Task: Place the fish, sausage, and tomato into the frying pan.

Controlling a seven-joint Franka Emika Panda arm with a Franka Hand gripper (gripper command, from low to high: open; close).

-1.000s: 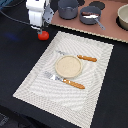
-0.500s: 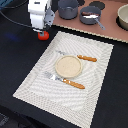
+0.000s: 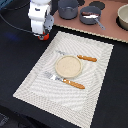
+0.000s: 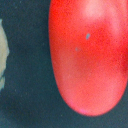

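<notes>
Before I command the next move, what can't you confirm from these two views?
- Gripper jaw state: exterior view, the white arm body covers the fingers; wrist view shows none.
- Tomato: cut off by the wrist view's edge; only a red sliver shows in the exterior view, so grasp contact is unclear.
- Frying pan contents: a whitish patch, too blurred to identify.
- Sausage: cannot be made out.

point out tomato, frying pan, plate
tomato (image 4: 87,55), wrist view, middle of its red skin
frying pan (image 3: 89,15), exterior view, its round body
plate (image 3: 68,66), exterior view, centre of the tan disc
</notes>
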